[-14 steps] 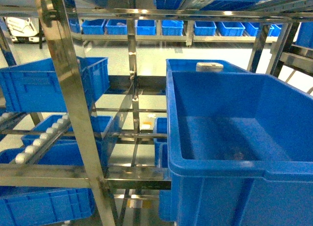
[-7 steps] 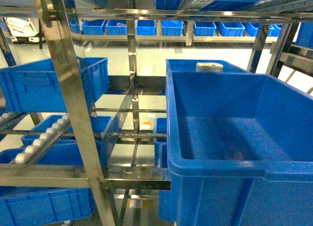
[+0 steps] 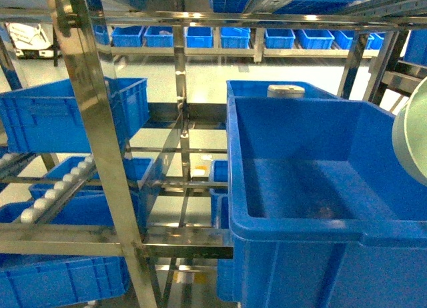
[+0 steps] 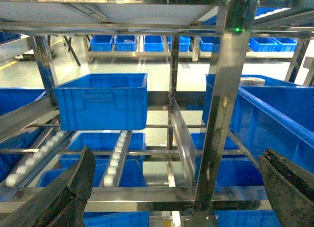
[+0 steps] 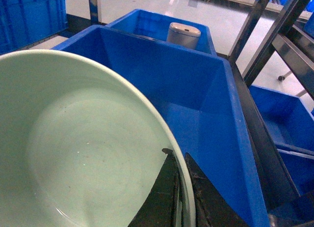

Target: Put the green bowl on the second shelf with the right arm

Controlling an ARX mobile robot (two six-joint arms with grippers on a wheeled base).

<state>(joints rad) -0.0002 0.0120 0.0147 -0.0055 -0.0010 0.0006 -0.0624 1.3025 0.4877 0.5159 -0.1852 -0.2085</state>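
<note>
Green bowl (image 5: 73,153) carried at the right edge of the head view (image 3: 413,131), tilted, hollow facing the right wrist camera. Pinched at its thin rim by the right gripper (image 5: 180,197), one dark finger (image 5: 164,197) inside the hollow, the other outside, clenched on the rim. Hangs above the near right corner of the large blue bin (image 5: 216,119), apart from its walls. Open, bare bin floor below and beyond the bowl; far wall straight ahead, right wall close beside the rim. Behind that bin, touching it, a second blue bin (image 5: 147,23) with a grey cylinder (image 5: 183,35) standing upright inside. To the right, slanted steel rails (image 5: 294,45) and another blue bin (image 5: 284,124) lower down.

Left of the large bin, a tilted steel upright (image 3: 100,141) and a horizontal crossbar (image 3: 100,241), with an open gap between them and the bin's left wall. Left gripper (image 4: 176,187) spread wide, both dark fingers (image 4: 64,197) low in its own view, holding nothing, facing the steel post (image 4: 221,109).
</note>
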